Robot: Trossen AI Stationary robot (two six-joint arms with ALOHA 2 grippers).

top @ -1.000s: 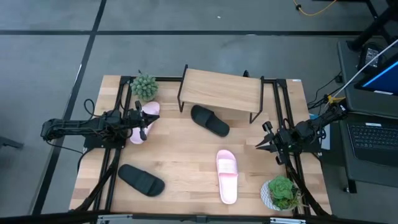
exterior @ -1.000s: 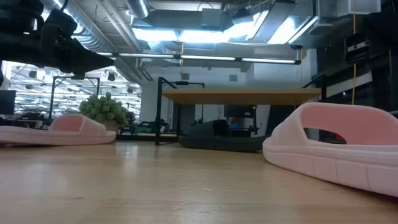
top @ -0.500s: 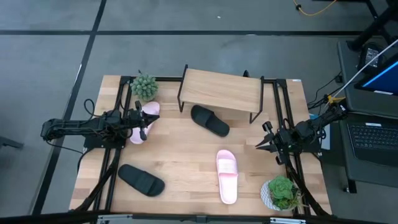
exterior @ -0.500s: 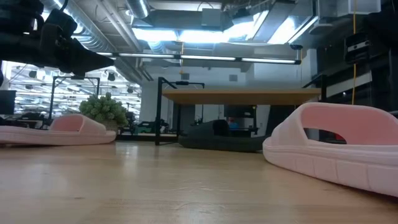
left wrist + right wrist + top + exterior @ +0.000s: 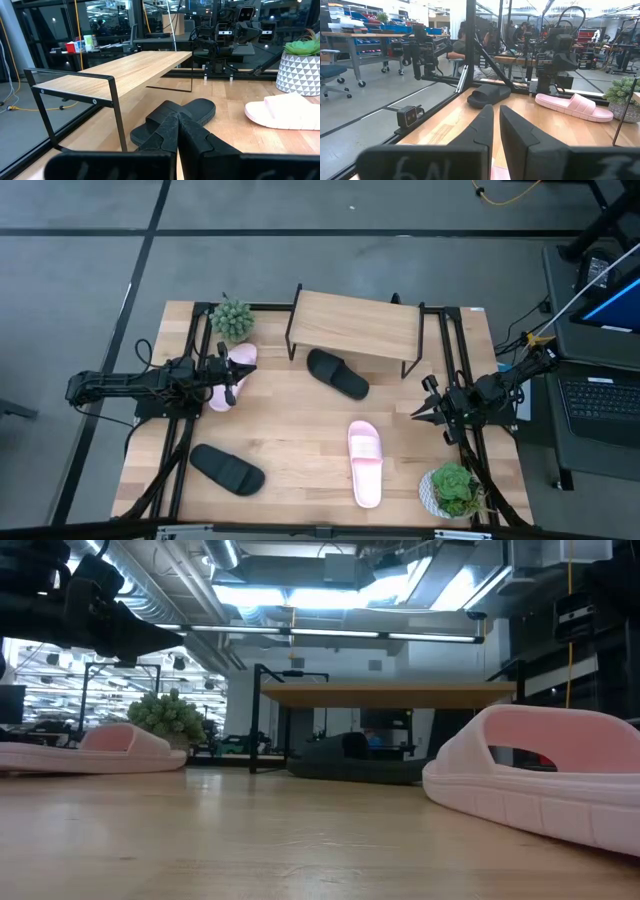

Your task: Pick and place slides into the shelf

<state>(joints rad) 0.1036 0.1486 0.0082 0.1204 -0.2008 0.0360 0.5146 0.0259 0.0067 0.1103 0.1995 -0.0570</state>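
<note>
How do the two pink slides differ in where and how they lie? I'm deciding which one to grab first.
The pink slide near the left gripper sits at the table's left by the plant, partly hidden beneath the left gripper. The pink slide in the middle lies in the open towards the front edge, fully visible, lengthwise front to back. Both rest sole-down, off the shelf.

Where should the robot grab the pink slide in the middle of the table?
Probably by the wide strap of the pink slide, coming straight down from above. It lies flat, sole down, with the strap arching up, so the jaws could close across it. The right gripper is nearest.
</note>
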